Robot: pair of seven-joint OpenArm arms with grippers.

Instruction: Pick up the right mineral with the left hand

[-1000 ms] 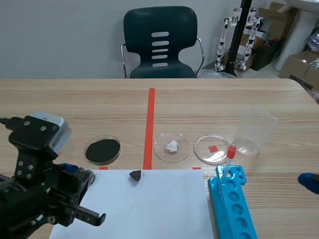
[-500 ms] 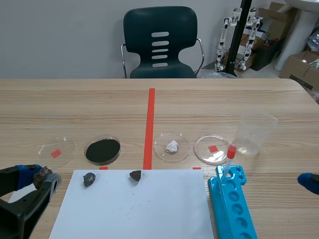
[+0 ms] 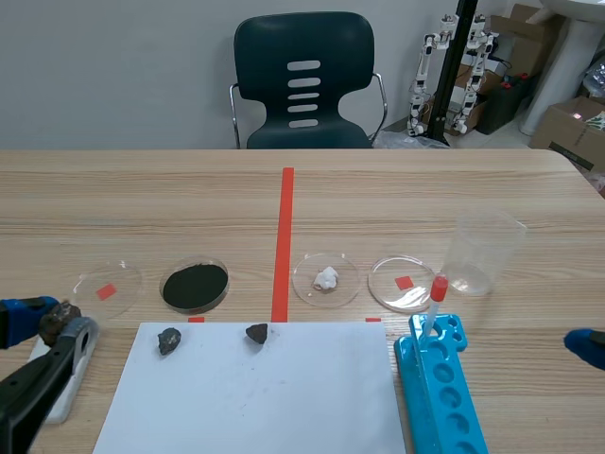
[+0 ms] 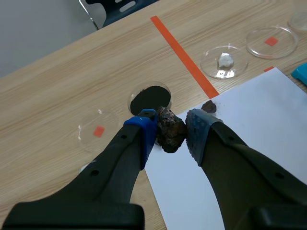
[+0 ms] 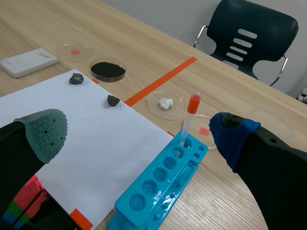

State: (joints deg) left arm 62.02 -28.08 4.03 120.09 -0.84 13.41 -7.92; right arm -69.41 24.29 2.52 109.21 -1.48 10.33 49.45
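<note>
My left gripper (image 4: 171, 132) is shut on a rough dark brown mineral (image 4: 170, 128), which sits pressed between the blue and grey pads. In the scene view that gripper (image 3: 55, 326) hangs low at the table's left edge with the mineral (image 3: 59, 317), left of the white paper sheet (image 3: 255, 397). Two more dark minerals lie near the sheet's far edge: a left one (image 3: 169, 340) and a right one (image 3: 256, 332). The right one (image 4: 208, 106) also shows just ahead of my left gripper. My right gripper (image 5: 139, 136) is open right of the blue tube rack, holding nothing.
Beyond the sheet stand a dish of black powder (image 3: 195, 285), an empty dish (image 3: 106, 286), a dish with a white lump (image 3: 326, 278), another dish (image 3: 404, 282) and a clear beaker (image 3: 484, 252). A blue tube rack (image 3: 441, 392) holds a red-capped tube (image 3: 437, 295). A white device (image 5: 29, 62) lies left of the sheet.
My left arm has pulled back from over the sheet's left part to the table's left edge, uncovering the left mineral. It keeps the brown mineral in its grip.
</note>
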